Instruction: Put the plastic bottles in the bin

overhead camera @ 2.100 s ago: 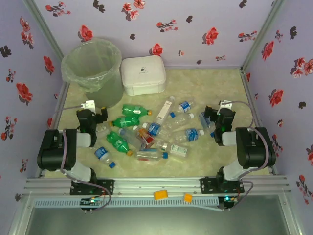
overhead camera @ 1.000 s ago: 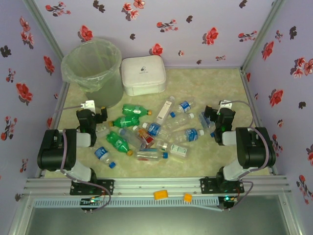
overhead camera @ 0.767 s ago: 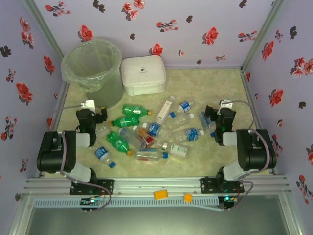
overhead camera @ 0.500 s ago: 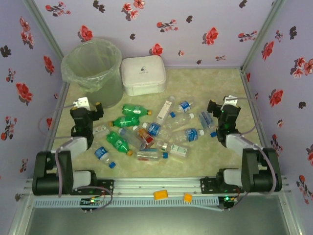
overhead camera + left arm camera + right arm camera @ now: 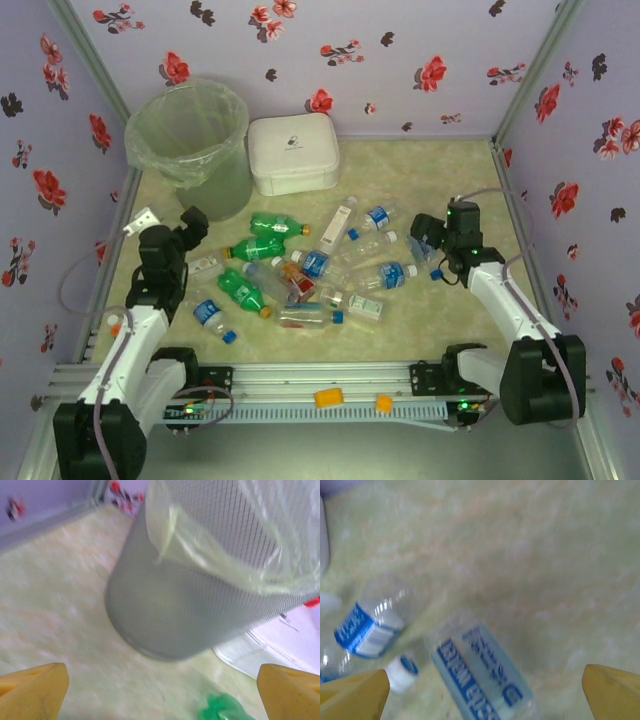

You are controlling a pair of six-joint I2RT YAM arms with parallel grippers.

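Left fingers point(image 5: 31, 689) spread, arm outstretched toward the bin point(image 5: 190, 605); right fingers point(image 5: 352, 694) spread, arm extended low over plastic bottles point(image 5: 480, 677)

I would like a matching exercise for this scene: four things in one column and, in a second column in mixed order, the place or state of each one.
Column A
1. bin
2. white box
3. left gripper
4. right gripper

Column B
a. open, over a clear bottle with a blue label
b. open, facing the bin's wall
c. back left corner of the table, lined with a clear bag
d. just right of the bin, at the back

Pairs: 1-c, 2-d, 3-b, 4-a
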